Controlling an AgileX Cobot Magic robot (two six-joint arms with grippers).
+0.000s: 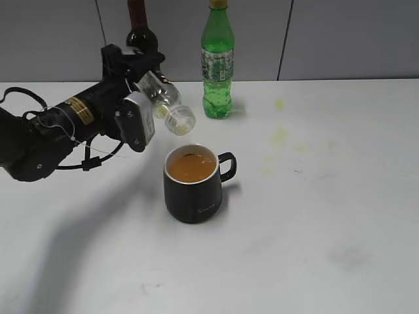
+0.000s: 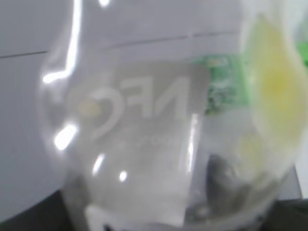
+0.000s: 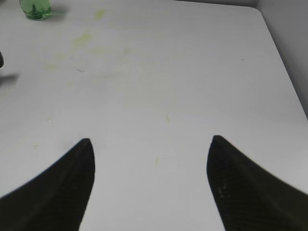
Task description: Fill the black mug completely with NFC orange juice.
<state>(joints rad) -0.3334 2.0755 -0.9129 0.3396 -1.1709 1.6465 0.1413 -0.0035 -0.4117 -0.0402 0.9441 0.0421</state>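
Exterior view: bottle [image 1: 163, 104] mouth-down toward mug [image 1: 194, 184].

Matte black mug [image 1: 194, 196], orange juice [image 1: 191, 168], green soda bottle [image 1: 217, 65], seemingly clear bottle [image 1: 167, 104]

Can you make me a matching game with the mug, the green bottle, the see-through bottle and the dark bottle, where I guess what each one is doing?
1. black mug
2. green bottle
3. clear bottle
4. dark bottle

A. tipped over the mug, looks almost empty
B. standing upright at the back, cap on
C. holds orange juice
D. partly hidden behind the arm

Pairs: 1-C, 2-B, 3-A, 4-D
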